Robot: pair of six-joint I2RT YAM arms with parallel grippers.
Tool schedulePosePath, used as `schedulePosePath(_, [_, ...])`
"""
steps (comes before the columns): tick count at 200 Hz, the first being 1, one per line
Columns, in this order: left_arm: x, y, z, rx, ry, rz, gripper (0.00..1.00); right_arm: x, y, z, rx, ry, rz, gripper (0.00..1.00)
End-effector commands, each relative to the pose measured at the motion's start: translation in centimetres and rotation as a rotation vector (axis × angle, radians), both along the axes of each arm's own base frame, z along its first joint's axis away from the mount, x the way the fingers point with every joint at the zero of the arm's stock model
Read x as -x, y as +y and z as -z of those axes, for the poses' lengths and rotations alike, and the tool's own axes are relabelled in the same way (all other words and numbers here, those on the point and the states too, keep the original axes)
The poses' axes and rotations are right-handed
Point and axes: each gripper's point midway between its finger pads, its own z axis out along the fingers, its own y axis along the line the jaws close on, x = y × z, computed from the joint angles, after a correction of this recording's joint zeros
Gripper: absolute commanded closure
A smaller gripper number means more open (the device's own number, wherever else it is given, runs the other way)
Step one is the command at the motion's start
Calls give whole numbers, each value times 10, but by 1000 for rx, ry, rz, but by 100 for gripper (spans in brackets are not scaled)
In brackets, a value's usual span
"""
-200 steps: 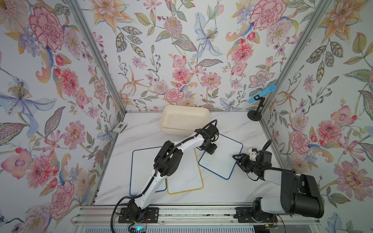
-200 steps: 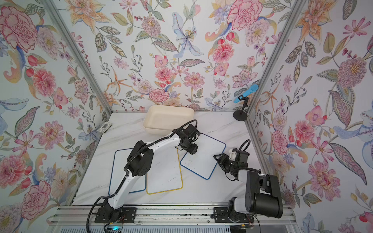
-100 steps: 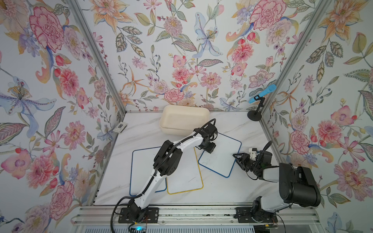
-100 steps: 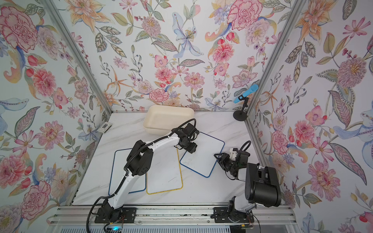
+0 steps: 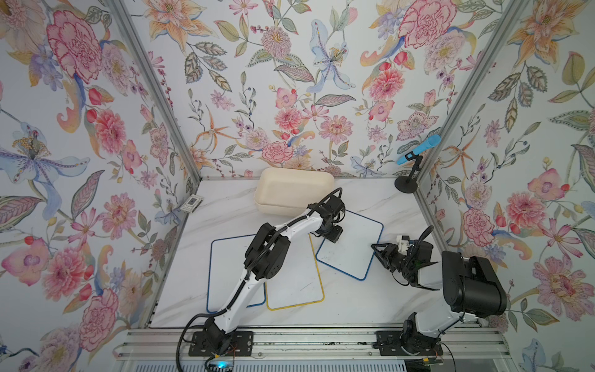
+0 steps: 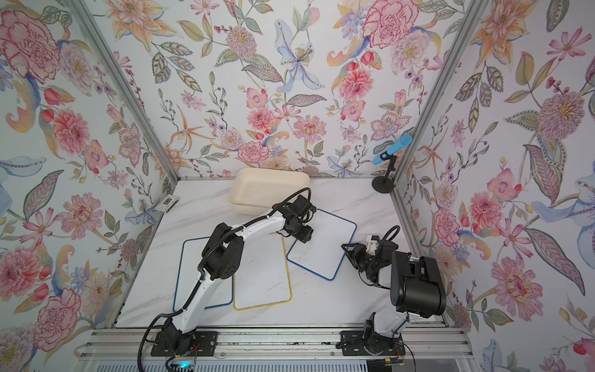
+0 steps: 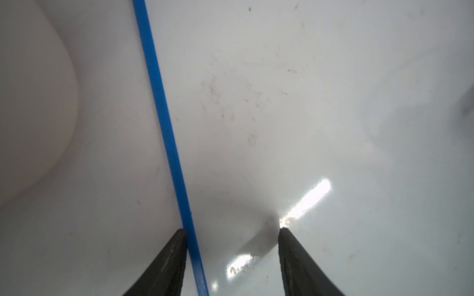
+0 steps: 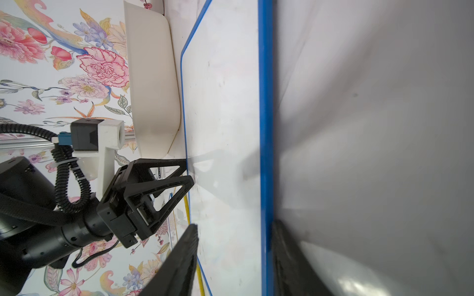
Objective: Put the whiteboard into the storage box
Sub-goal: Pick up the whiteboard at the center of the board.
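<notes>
Whiteboard (image 5: 351, 248), blue-rimmed, smudged; left claw (image 7: 230, 230), right claw (image 8: 234, 225) both spread across its edges.

Both top views: bright, even, diffuse light; sharp edge to edge. Shadows faint and soft on the table (image 5: 370, 199) under the arms. Left wrist view: soft focus, hard white glare streak on the whiteboard (image 7: 307, 102), grey shadow beside it. Right wrist view: right gripper (image 8: 234, 224) fingers (image 8: 184, 256) blurred; table beyond dim, smeared grey.

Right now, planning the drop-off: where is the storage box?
In a top view the storage box sits at the far side of the table, against the floral back wall, just beyond the skewed blue-edged whiteboard.
</notes>
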Motion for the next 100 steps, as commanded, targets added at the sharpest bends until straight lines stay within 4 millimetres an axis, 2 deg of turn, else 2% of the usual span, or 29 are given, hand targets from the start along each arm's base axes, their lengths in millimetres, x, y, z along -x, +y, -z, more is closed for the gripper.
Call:
schedulePosePath(1, [169,15,142,-132,618,136,42,21,63,-40,-178,-104,-307,54])
schedulePosePath(36, [169,15,144,-129,623,137,42,21,67,-50,-219,-115,-321,54])
schedulePosePath(73, [166,10,142,-105,622,136,43,22,72,-42,-202,-82,-341,57])
schedulePosePath(100, [168,17,146,-119,628,127,43,21,69,-32,-147,-48,-328,61])
